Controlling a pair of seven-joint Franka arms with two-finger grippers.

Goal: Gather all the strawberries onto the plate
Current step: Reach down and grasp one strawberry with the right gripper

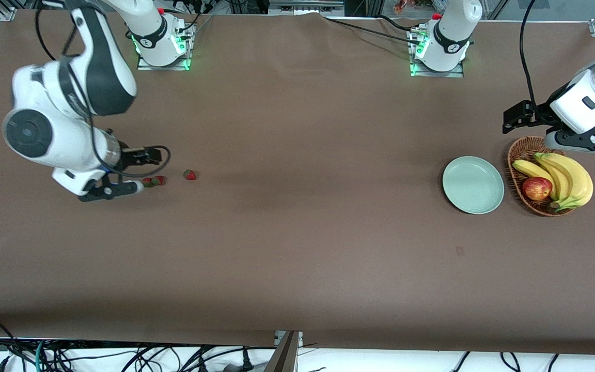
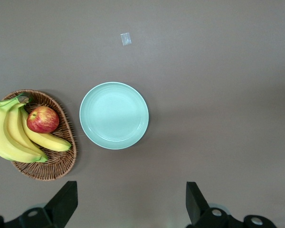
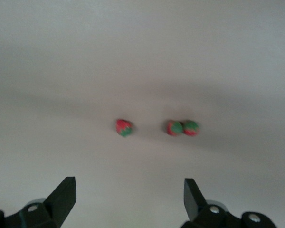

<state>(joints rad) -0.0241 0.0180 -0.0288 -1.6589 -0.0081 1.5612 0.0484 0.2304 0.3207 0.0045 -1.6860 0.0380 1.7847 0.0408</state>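
Nearest the front camera on the brown table (image 1: 297, 258) is the mint-green plate (image 1: 473, 184), bare, just beside the wicker basket (image 1: 520, 155) of bananas (image 1: 568, 178) and an apple (image 1: 536, 188). High behind the plate and basket hangs the left gripper (image 2: 132, 202), fingers spread wide. Toward the right arm's end, the right gripper (image 3: 130, 199) gapes wide and empty above three strawberries (image 1: 189, 174): two touching, the third near them.
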